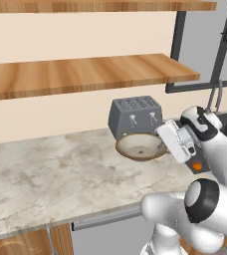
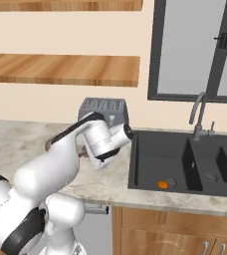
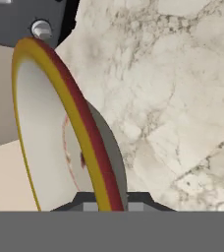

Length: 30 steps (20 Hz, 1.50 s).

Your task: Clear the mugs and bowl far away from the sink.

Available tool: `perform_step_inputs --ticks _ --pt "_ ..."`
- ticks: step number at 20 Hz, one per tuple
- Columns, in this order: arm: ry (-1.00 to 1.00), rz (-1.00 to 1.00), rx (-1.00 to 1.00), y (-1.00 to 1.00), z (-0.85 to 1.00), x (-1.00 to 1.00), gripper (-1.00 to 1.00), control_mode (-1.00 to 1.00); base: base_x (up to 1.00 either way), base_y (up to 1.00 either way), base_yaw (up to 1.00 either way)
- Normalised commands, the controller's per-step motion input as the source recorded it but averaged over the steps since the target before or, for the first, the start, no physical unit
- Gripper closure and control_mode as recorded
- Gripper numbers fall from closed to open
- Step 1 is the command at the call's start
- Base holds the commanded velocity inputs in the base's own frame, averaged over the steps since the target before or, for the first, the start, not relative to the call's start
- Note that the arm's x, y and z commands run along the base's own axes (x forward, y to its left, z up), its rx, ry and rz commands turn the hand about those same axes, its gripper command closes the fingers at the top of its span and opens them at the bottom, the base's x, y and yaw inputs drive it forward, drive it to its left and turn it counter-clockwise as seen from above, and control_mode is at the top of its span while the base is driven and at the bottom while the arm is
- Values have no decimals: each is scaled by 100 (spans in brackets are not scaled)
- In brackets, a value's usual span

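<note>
Pinched on the rim of the bowl [image 1: 141,146], the claw [image 1: 169,141] has its two tips nearly together, with the rim between them. It holds the bowl up off the desk [image 1: 60,169], right in front of the grey toaster [image 1: 134,116]. In the hand view the bowl [image 3: 50,142] stands on its edge, and its rim shows yellow and red bands around a pale inside. The marbled desk [image 3: 182,88] lies past it. From the right side, the white arm [image 2: 65,159] hides most of the bowl, and the toaster [image 2: 104,110] sits behind it by the wall. The dark sink [image 2: 185,164] is to the right, with a bent metal tap [image 2: 199,114] at its back edge. A small orange thing [image 2: 162,185] sits in the left basin.
</note>
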Motion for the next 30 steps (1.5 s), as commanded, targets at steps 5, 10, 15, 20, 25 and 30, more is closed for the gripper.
perform_step_inputs --ticks 5,10,15,20,25,30 --pt "2 -25 -1 0 91 -84 100 -100 0 0 0" --pt "0 -41 -17 8 51 -38 100 -100 0 0 0" --pt "1 -47 -20 8 25 -13 100 -100 0 0 0" --pt "4 -18 -6 21 2 -8 100 -100 0 0 0" --pt "-2 -20 -7 13 4 -4 100 -100 0 0 0" --pt "-13 -26 0 0 3 -18 100 -100 0 0 0"
